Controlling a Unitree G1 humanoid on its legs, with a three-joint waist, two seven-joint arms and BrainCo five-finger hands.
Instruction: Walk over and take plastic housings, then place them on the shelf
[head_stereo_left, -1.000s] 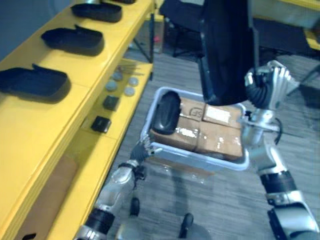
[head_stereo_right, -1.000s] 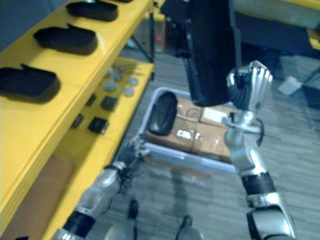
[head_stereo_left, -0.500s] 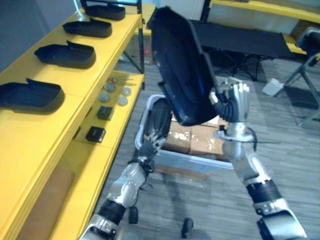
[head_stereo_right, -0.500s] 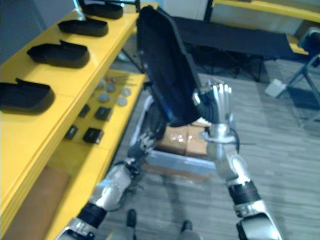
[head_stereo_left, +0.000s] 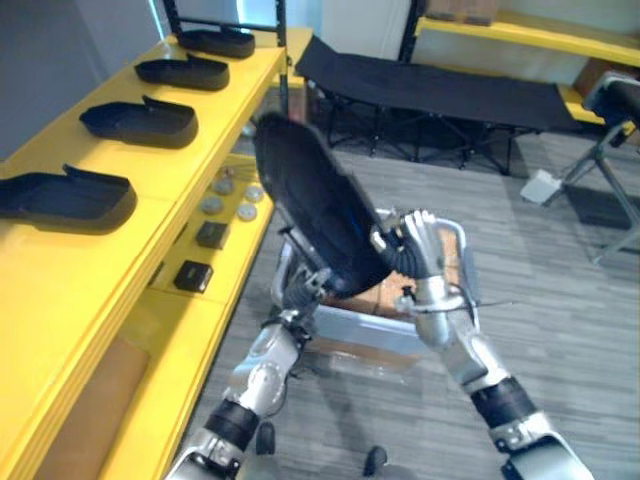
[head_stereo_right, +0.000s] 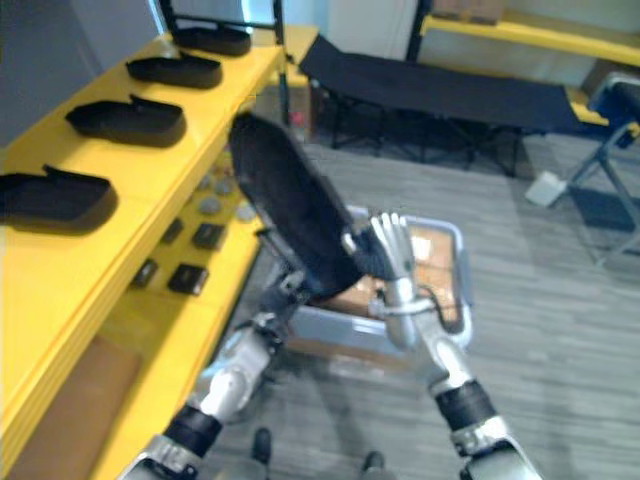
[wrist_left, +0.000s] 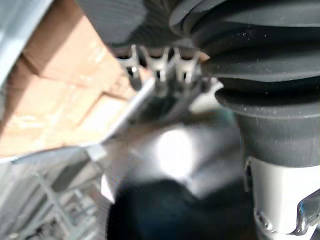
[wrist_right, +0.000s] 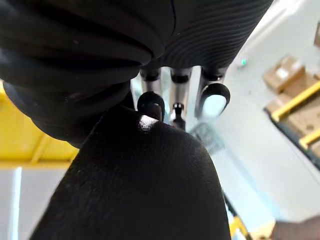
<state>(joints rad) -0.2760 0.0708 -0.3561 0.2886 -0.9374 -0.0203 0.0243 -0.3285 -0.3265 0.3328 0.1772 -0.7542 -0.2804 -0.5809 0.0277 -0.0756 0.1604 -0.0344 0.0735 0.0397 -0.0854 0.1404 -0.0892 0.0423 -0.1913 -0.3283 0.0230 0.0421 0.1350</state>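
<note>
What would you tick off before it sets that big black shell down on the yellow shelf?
1. Grip: the right hand holds the black shell by one end, up in the air: ok.
2. Shell lying flat: it is steeply tilted: not ok.
3. Shell above the shelf: it hangs over the grey bin, beside the yellow shelf: not ok.
4. Free spot: there is bare shelf top at the near end, next to the four shells already lying there: ok.
5. Left hand, under the shell's low end, supporting it: cannot tell.
</note>
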